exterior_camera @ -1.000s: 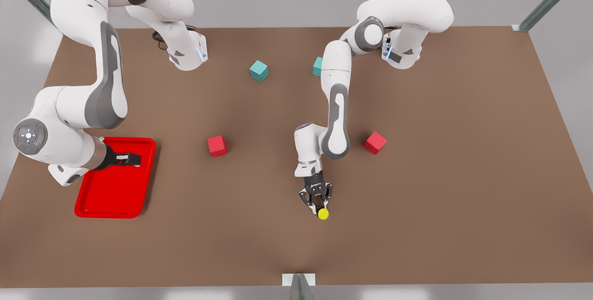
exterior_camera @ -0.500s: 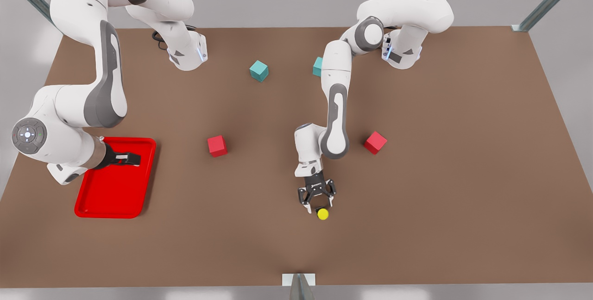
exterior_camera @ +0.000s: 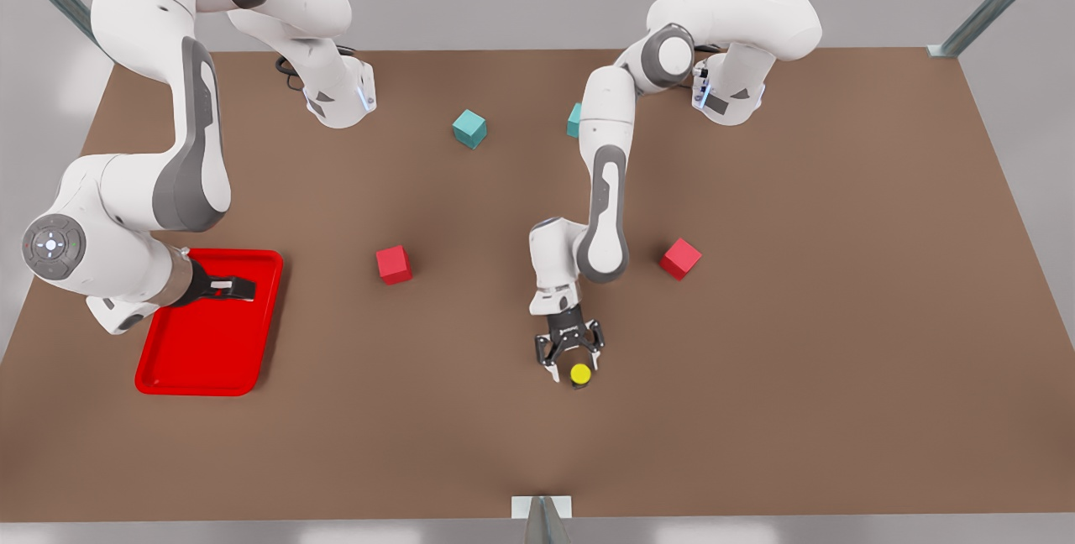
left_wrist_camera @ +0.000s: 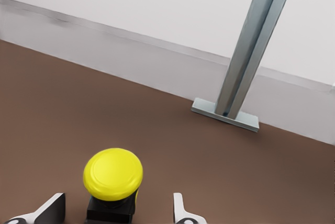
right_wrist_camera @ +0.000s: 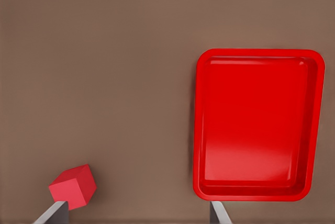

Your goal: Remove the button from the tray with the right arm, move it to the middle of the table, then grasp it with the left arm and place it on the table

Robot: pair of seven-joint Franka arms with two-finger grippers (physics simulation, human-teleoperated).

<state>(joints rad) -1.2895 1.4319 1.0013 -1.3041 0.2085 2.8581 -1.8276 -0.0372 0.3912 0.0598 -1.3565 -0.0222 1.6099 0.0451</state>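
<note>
The button (exterior_camera: 580, 374), a yellow cap on a small black body, rests on the brown table (exterior_camera: 798, 359) near the middle, toward the front edge. My left gripper (exterior_camera: 574, 368) is open around it, a fingertip on each side with gaps. The left wrist view shows the button (left_wrist_camera: 112, 174) between the spread fingers of the left gripper (left_wrist_camera: 118, 211). The red tray (exterior_camera: 210, 351) lies at the front view's left with nothing in it. My right gripper (exterior_camera: 235, 288) hangs open above the tray's back end. From the right wrist, the tray (right_wrist_camera: 251, 124) lies beyond the right gripper (right_wrist_camera: 135, 213).
Two red cubes (exterior_camera: 394, 264) (exterior_camera: 680, 258) sit left and right of the left arm; one red cube (right_wrist_camera: 73, 186) shows in the right wrist view. Two teal cubes (exterior_camera: 469, 128) (exterior_camera: 575, 120) stand at the back. A metal post (left_wrist_camera: 251, 51) rises at the table's front edge.
The left gripper opened and let go of the button, then drew back a little. The button now sits slightly farther from the front edge. The right arm has stayed still.
</note>
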